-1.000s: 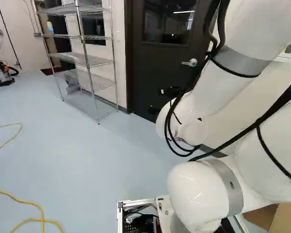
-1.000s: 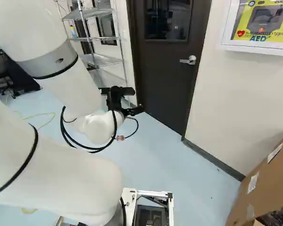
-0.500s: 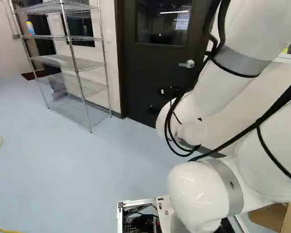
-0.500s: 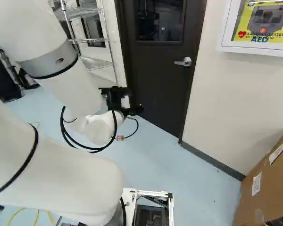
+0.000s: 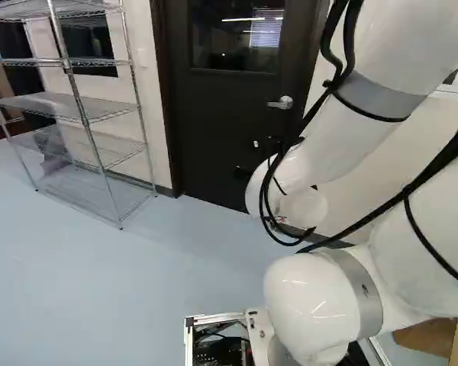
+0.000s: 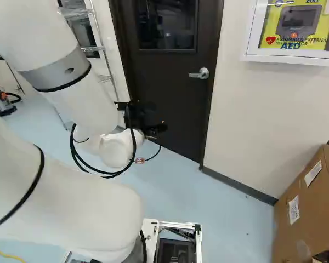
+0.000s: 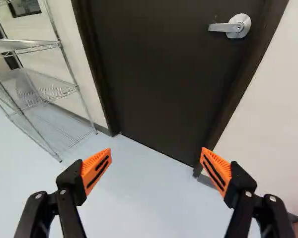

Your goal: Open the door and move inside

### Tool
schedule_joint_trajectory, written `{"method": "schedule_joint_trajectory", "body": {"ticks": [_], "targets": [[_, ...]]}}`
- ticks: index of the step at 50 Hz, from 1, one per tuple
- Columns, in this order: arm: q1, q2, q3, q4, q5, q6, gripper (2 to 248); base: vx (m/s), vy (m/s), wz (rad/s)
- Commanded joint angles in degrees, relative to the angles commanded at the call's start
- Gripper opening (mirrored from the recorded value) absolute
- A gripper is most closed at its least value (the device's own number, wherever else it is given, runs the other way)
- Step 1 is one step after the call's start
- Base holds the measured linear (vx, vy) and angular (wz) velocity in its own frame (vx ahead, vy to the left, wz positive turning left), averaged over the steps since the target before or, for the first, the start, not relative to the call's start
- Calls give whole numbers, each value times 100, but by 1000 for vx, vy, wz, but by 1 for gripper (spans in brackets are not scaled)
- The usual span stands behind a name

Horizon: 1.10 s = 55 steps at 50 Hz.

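Observation:
The gripper (image 6: pixel 153 130) shows as a dark shape before the lower door in the right base view. In the wrist view the gripper (image 7: pixel 156 166) is open, its orange pads wide apart with nothing between them. Ahead of it stands the dark door (image 7: pixel 159 74), shut in its frame, with a window (image 6: pixel 167 24) in its upper part. The silver lever handle (image 7: pixel 231 26) is on the door's side nearer the bare wall, ahead of the gripper and apart from it. The same handle (image 5: pixel 281 102) shows left of the arm in the left base view.
A wire shelf (image 5: pixel 84 114) stands against the wall beside the door. Across the door, a white AED cabinet (image 6: pixel 290 57) hangs on the wall, with a cardboard box (image 6: pixel 304 219) on the floor below. A yellow cable (image 6: pixel 5 254) lies at the lower left of the right base view.
The base has moved: door, shelf and AED cabinet have shifted left in both base views, and the door looks slightly nearer. The arm keeps its pose against its lowest joint.

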Motion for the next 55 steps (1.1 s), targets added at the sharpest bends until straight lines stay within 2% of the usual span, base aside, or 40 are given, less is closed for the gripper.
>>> {"method": "schedule_joint_trajectory", "body": {"ticks": [27, 55], "targets": [[0, 0, 0, 0, 0, 0, 247, 186, 58, -266], [0, 0, 0, 0, 0, 0, 247, 164, 98, -300]]}}
